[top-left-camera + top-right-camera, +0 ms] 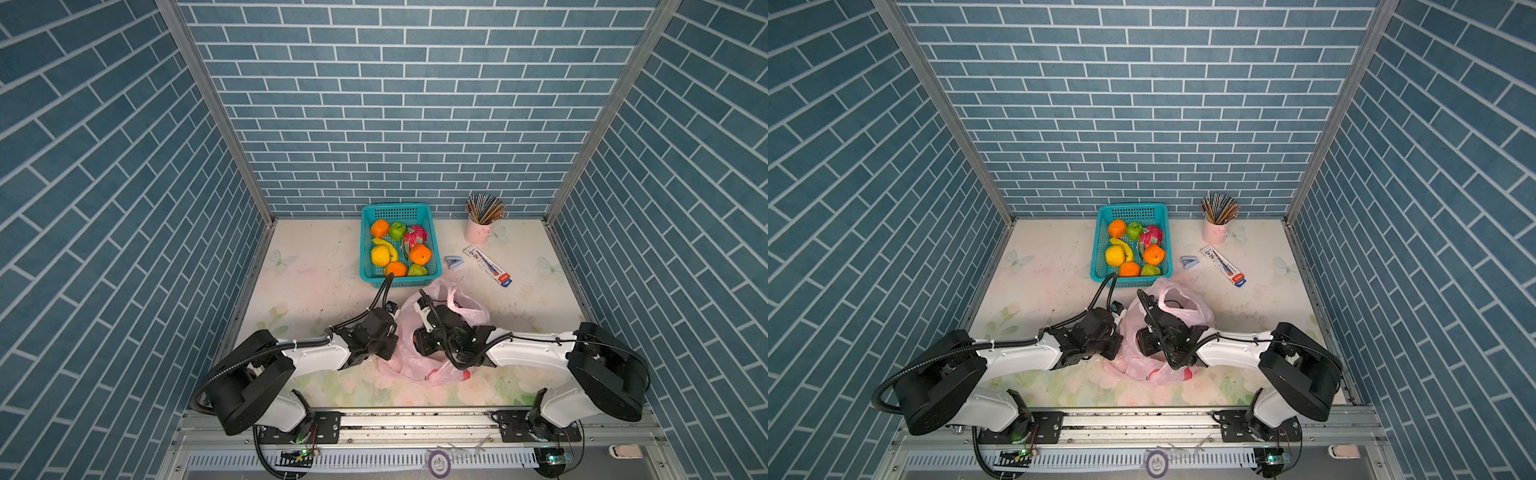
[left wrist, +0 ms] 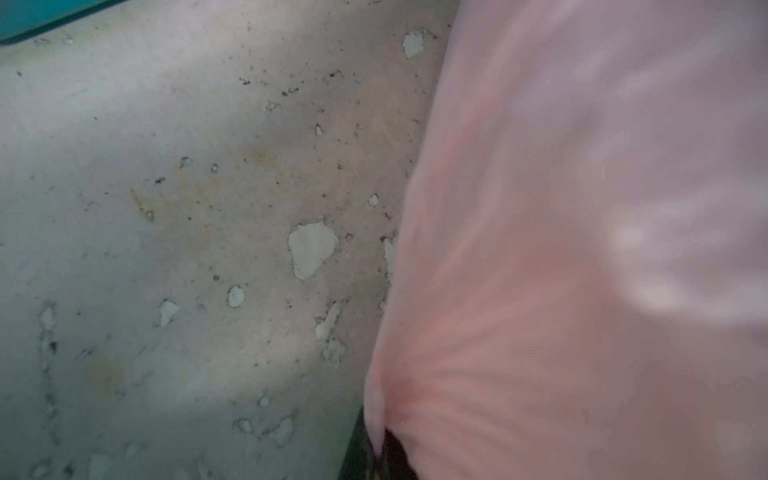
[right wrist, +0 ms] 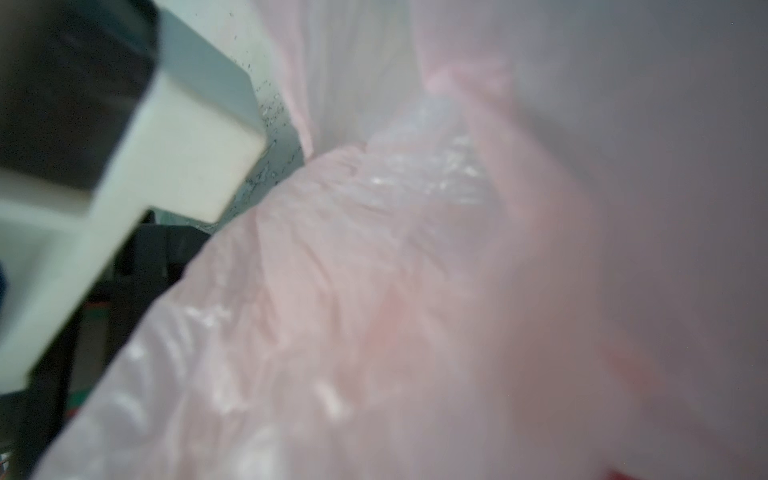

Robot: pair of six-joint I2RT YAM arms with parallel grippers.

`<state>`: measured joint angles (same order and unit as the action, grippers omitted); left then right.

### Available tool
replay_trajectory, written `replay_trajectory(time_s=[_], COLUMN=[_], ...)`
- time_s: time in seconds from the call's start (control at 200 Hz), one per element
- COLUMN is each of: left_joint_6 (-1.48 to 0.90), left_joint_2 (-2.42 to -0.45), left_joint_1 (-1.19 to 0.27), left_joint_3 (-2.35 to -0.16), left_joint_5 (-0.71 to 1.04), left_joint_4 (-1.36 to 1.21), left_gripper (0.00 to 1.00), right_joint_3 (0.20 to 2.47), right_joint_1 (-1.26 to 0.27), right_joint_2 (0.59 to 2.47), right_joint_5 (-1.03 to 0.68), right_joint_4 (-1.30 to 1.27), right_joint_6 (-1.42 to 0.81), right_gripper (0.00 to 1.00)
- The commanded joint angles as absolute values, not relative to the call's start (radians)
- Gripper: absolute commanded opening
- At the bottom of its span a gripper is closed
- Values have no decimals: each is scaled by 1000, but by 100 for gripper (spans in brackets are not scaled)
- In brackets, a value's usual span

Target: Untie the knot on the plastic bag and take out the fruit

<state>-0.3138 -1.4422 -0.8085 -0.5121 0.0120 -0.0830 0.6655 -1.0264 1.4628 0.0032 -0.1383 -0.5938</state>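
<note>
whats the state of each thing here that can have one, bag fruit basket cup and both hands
plastic bag, untied, mouth open
basket, upright, loaded
fruit, in the basket, out of the plastic bag
pencil cup, upright, full
left hand, shut on the plastic bag
right hand, at the plastic bag, open or shut unclear

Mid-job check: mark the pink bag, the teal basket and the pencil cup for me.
pink bag point(image 1: 473, 312): in a top view, on its far right bulge.
teal basket point(image 1: 397, 211): in a top view, on its far mesh wall.
pencil cup point(image 1: 478, 232): in a top view, on its pink side.
</note>
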Motion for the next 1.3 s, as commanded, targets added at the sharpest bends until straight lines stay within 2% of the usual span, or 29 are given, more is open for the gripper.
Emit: replay_trajectory(time_s=[0.0, 0.23, 0.35, 0.465, 0.58, 0.69, 0.83, 0.955, 1.295], left_joint_6=[-310, -313, -310, -304, -299, -298, -302, -317, -309], left_joint_2=[-1459, -1460, -1446, -1412, -1352, -1266, -1136, -1081, -1174], left_joint_1=[-792, -786, -784, -784, -784, -785, -784, -785, -854], left_joint_3=[-503, -504, -511, -530, -561, -612, -682, -714, -761], left_joint_5=[-6, -9, -18, -24, -21, -33, -14, 104, 259], left_joint_4=[-2, 0, 10, 32, 69, 132, 168, 111, 39], left_gripper=[7, 7, 10, 26, 58, 69, 73, 73, 73], right_joint_3=[657, 641, 625, 616, 595, 590, 589, 593, 600], right_joint_1=[-1027, -1026, -1027, -1026, -1022, -1016, -1012, -1010, -1006], right_joint_2=[1380, 1253, 1195, 1157, 1131, 1126, 1140, 1157, 1157], right_joint_5=[90, 168, 149, 141, 157, 162, 158, 150, 157], right_joint_4=[-83, -3, -2, 8, -2, -2, -5, -10, -3], right_joint_6=[-584, -608, -623, -643, -662, -671, -674, -672, -686], right_gripper=[41, 41, 41, 40, 40, 39, 39, 39, 39])
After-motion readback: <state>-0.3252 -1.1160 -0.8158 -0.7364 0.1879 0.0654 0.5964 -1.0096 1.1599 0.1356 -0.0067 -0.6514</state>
